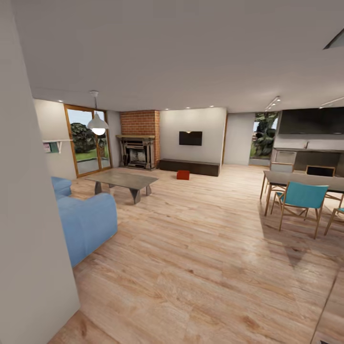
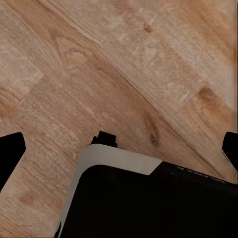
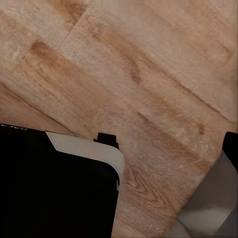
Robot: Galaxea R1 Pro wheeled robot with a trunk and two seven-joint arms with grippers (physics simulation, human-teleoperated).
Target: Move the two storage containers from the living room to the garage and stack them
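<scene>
Head view — storage container (image 1: pixel 183 175) beside bench (image 1: pixel 189 167)

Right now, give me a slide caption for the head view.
Living room seen from afar: one orange-red storage container on the wood floor before the dark bench.

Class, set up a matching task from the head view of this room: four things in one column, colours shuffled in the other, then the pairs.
Things:
1. sofa
2. storage container
3. fireplace surround
4. dining chair seat back

Colours:
A. red brick
B. teal
C. blue
D. orange-red

Pairs: 1-C, 2-D, 3-A, 4-B
</scene>
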